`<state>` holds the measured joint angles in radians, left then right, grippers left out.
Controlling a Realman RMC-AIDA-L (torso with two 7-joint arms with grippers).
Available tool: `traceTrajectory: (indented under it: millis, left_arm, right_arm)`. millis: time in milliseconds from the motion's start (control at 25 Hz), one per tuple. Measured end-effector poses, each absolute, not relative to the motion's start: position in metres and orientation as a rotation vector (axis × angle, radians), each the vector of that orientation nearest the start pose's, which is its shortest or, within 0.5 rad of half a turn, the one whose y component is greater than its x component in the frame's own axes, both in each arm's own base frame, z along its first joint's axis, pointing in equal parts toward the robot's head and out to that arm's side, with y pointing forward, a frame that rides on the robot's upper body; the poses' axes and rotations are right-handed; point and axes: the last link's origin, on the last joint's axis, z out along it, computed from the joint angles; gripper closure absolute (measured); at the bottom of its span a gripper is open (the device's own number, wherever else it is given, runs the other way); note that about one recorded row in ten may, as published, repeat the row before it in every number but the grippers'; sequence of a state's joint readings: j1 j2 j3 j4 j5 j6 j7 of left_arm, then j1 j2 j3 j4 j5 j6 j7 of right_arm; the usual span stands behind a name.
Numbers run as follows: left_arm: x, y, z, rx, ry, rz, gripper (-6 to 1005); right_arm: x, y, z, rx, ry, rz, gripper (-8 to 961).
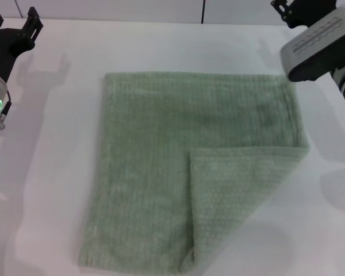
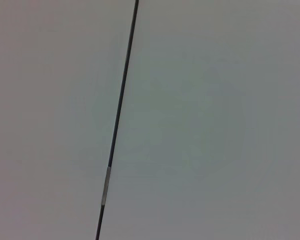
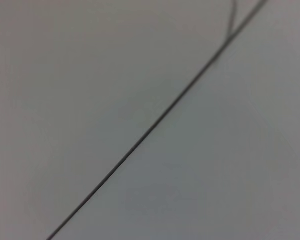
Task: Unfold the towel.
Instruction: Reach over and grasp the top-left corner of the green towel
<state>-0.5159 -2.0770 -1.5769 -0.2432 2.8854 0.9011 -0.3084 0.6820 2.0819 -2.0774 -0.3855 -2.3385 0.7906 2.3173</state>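
Directly below my head camera, the towel [image 1: 178, 167] fills the centre of the frame, lying flat on a white table [image 1: 46, 172]. It is pale sage green with a fuzzy ribbed surface. Its lower right corner is turned back over the cloth, making a triangular flap whose straight edges meet near the middle of the towel and whose folded diagonal runs from the right edge down to the bottom edge. The remaining three corners lie flat, the bottom one at the left reaching almost to the lower edge of the frame.

At the upper left of the frame sits my left gripper [image 1: 14, 29], black, raised above bare table and well apart from the towel; two dark prongs stand apart with a gap between them. A small green light glows on the pale wrist section below it. At the upper right corner, my right gripper [image 1: 288, 11] is mostly cut off by the frame edge, and I cannot tell how its fingers stand. Its grey arm housing overlaps the towel's upper right corner in this view.

Both wrist views show only a plain pale surface crossed by a thin dark seam [image 2: 117, 120], with nothing of the towel.
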Motion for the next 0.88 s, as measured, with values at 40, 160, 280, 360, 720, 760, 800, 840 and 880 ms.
traceTrajectory:
  millis: [40, 160, 280, 360, 720, 760, 800, 840, 880]
  left_arm:
    - [-0.321, 0.386, 0.014, -1.484, -0.712, -0.739, 198]
    - [-0.319, 0.388, 0.015, -1.487, -0.706, -0.741, 201]
    - [-0.318, 0.389, 0.014, -1.49, -0.703, -0.741, 204]
    - [-0.317, 0.39, 0.014, -1.492, -0.701, -0.74, 207]
    - [-0.317, 0.389, 0.013, -1.503, -0.697, -0.739, 216]
    - [-0.317, 0.389, 0.013, -1.503, -0.697, -0.739, 217]
    - [-0.317, 0.389, 0.013, -1.504, -0.697, -0.739, 218]
    - [-0.317, 0.388, 0.012, -1.508, -0.696, -0.738, 219]
    - [-0.317, 0.388, 0.012, -1.508, -0.696, -0.738, 220]
  right_arm:
    - [0.218, 0.429, -0.034, -1.707, -0.185, 0.145, 203]
    - [0.211, 0.428, -0.039, -1.704, -0.29, 0.049, 202]
    - [0.207, 0.428, -0.043, -1.697, -0.363, -0.027, 202]
    - [0.204, 0.428, -0.046, -1.686, -0.42, -0.098, 202]
    - [0.182, 0.429, -0.047, -1.585, -0.473, -0.404, 203]
    - [0.178, 0.429, -0.046, -1.573, -0.465, -0.422, 203]
    - [0.174, 0.428, -0.044, -1.556, -0.441, -0.443, 203]
    - [0.168, 0.428, -0.042, -1.542, -0.387, -0.47, 203]
    - [0.168, 0.428, -0.042, -1.542, -0.387, -0.47, 203]
